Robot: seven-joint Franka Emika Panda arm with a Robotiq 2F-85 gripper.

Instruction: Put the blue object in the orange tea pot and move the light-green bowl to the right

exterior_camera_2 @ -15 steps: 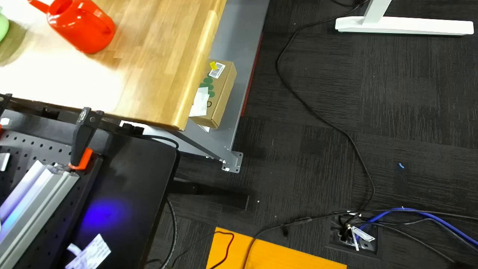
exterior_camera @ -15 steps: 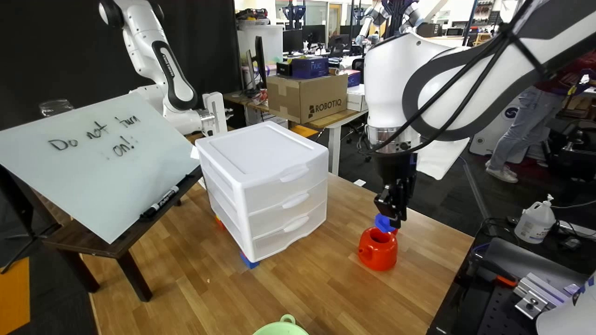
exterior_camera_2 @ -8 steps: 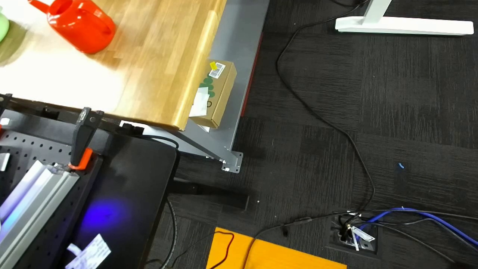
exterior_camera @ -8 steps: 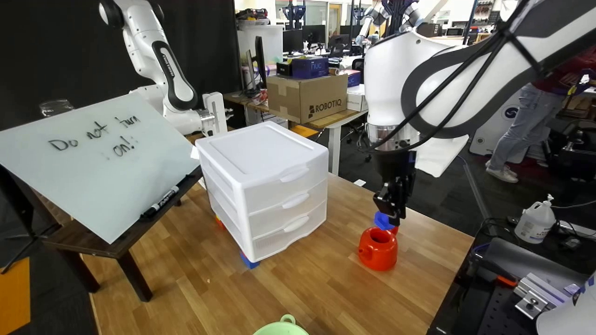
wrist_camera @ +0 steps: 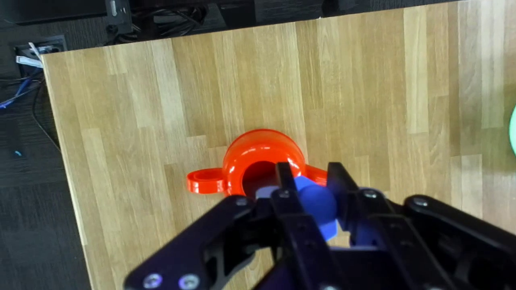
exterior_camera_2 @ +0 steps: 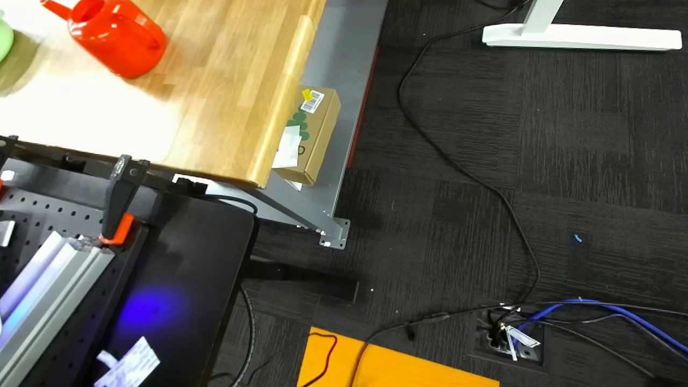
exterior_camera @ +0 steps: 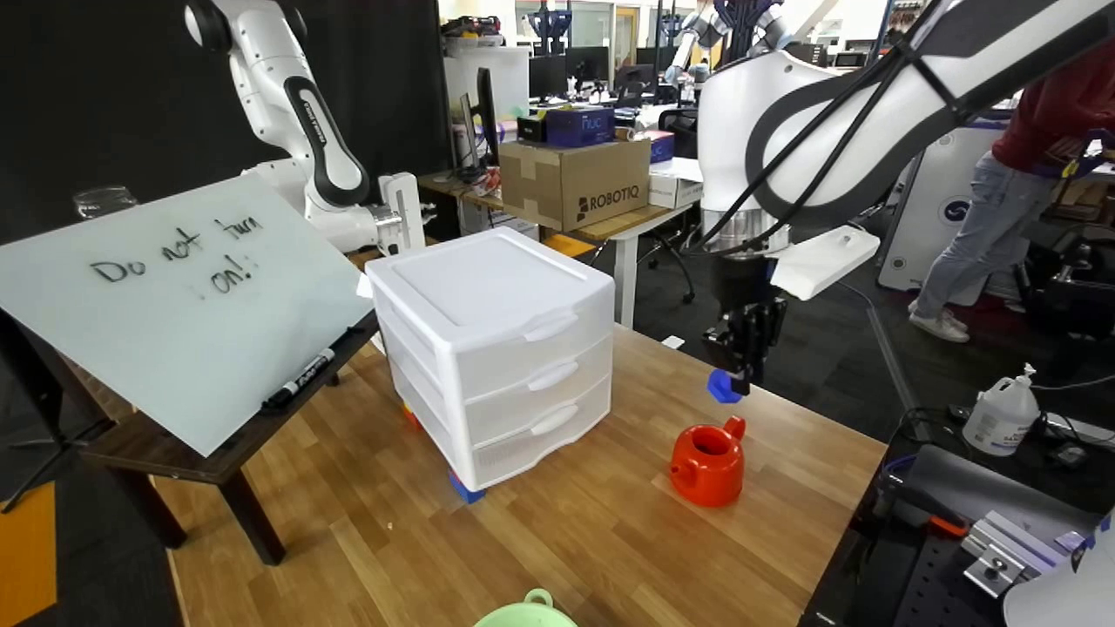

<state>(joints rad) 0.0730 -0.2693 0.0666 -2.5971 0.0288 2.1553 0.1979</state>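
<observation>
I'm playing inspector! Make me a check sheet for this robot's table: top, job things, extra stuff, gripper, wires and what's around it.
Surface: wooden table, part lost in glare in an exterior view.
Orange tea pot: upright, open on top.
Blue object: up in the air, not in the pot.
Light-green bowl: cut off by the picture edge in every view.
Clutter: white drawers, blue block sticking out below, whiteboard saying "Do not turn on!", marker.
Gripper: closed on the blue object.
Cables: black cable and blue cable on the floor.
Surroundings: another robot arm; a person, head out of view.
</observation>
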